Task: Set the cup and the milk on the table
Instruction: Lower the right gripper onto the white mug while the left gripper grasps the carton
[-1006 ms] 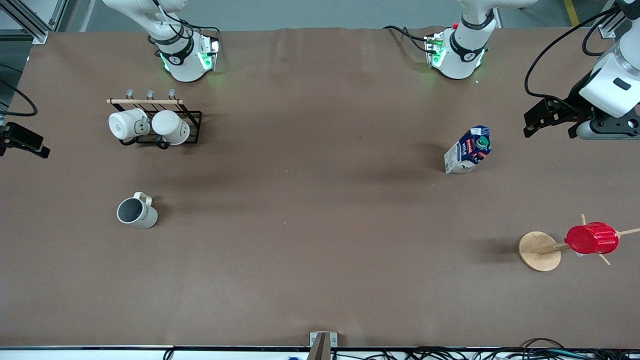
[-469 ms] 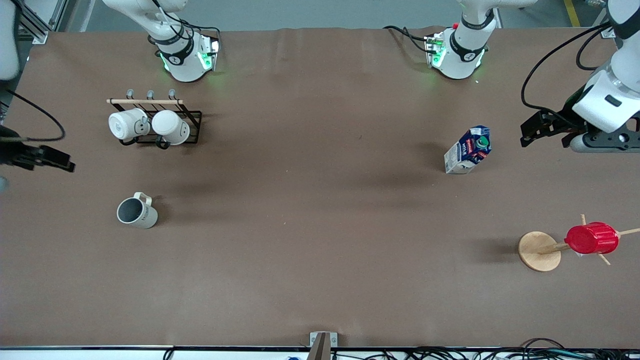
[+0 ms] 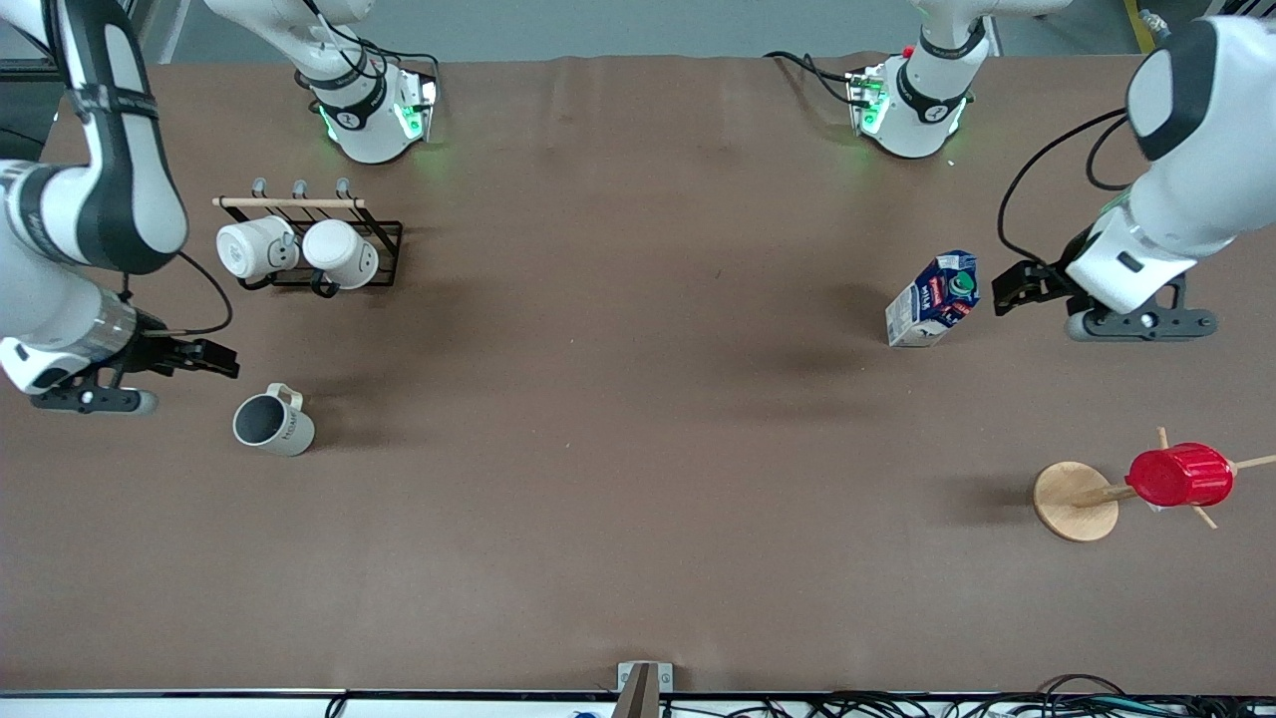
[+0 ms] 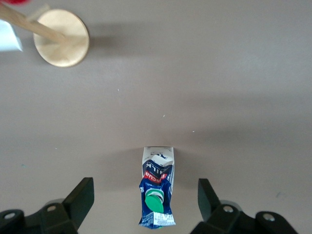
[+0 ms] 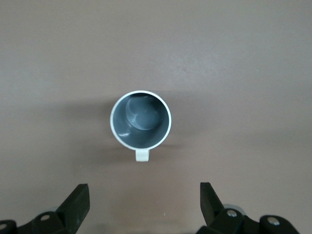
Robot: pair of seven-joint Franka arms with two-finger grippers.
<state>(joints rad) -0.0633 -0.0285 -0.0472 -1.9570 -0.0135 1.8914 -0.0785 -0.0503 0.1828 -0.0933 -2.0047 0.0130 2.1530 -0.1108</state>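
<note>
The cup (image 3: 271, 424), cream-white with a dark grey inside, stands upright on the brown table (image 3: 638, 419) toward the right arm's end. My right gripper (image 3: 221, 360) is open and empty, over the table just beside the cup. In the right wrist view the cup (image 5: 141, 119) lies ahead of that open gripper (image 5: 144, 194). The milk (image 3: 935, 299), a blue and white carton with a green cap, stands toward the left arm's end. My left gripper (image 3: 1005, 287) is open and empty beside it. In the left wrist view the milk (image 4: 157, 175) shows between the spread fingers of the gripper (image 4: 145, 191).
A black rack (image 3: 384, 254) holding two white mugs (image 3: 299, 249) stands farther from the camera than the cup. A round wooden disc (image 3: 1075, 501) with pegs carries a red ribbed cup (image 3: 1181, 475), nearer the camera than the milk; the disc also shows in the left wrist view (image 4: 63, 39).
Both grippers have come in from the table's ends: the right one toward the cup, the left one toward the milk. Cup and milk have not moved.
</note>
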